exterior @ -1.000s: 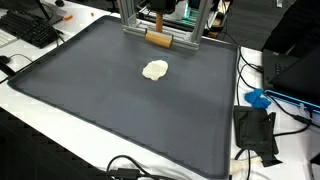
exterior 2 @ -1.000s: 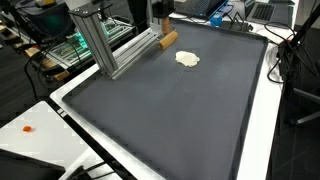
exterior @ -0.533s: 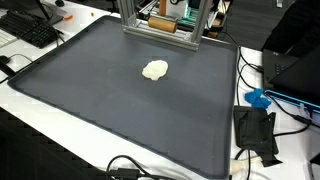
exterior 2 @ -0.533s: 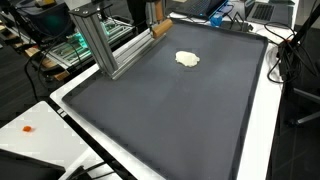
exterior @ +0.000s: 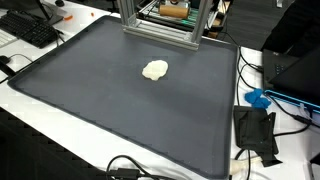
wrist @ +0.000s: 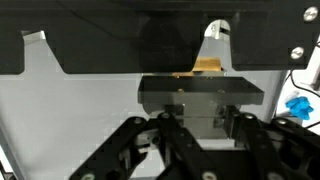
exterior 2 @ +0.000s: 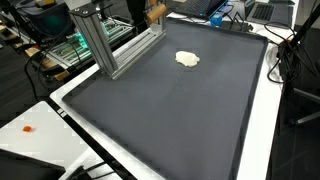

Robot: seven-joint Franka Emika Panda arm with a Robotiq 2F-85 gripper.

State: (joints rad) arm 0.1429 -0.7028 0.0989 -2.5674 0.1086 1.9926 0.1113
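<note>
My gripper [wrist: 200,98] stays clenched on the wooden roller [exterior: 174,12]. Over the last second I have raised it off the far edge of the dark mat [exterior: 100,110], so it now hangs behind the aluminium frame [exterior: 160,32], well apart from the dough lump [exterior: 154,70], which lies unmoved on the mat

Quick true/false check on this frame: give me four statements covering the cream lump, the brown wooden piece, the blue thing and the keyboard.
1. The pale cream lump lies on the dark grey mat. True.
2. The brown wooden piece lies on the mat beside the lump. False: it is up off the mat, behind the silver aluminium frame.
3. The small blue object sits on the mat. False: it is off the mat, on the white table.
4. A black keyboard sits off the mat near a corner. True.
</note>
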